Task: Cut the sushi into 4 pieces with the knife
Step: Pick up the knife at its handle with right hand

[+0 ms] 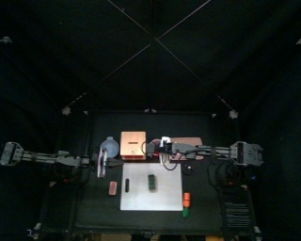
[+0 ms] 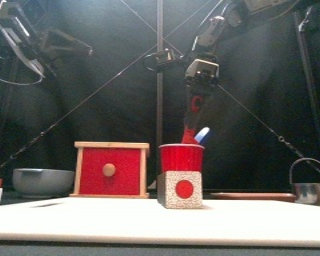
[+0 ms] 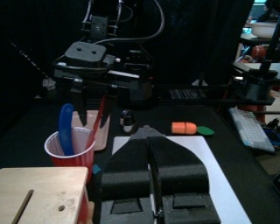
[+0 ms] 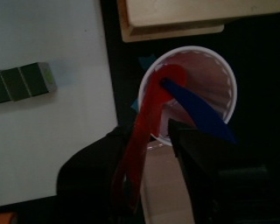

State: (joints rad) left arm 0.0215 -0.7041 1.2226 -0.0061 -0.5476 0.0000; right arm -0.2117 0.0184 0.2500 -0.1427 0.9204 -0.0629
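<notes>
The sushi roll (image 1: 152,182) of dark green blocks lies on the white cutting board (image 1: 138,193). From the front I see its white end with a red centre (image 2: 184,188). Behind it stands the red cup (image 2: 182,159) with the blue knife (image 2: 202,134) in it. My right gripper (image 2: 196,98) hangs above the cup, open around the red knife (image 4: 140,131), whose tip still reaches into the cup (image 4: 199,83). The right wrist view shows the green blocks (image 4: 20,83) beside the cup. My left gripper (image 3: 154,171) is shut and empty, left of the cup (image 3: 80,147).
The wooden box with a red drawer front (image 2: 111,170) stands behind the board at the left, the blue-grey bowl (image 2: 43,181) further left. A metal pail (image 2: 307,190) is at the far right. An orange and green toy (image 1: 187,200) lies right of the board, a red toy (image 1: 113,187) left of it.
</notes>
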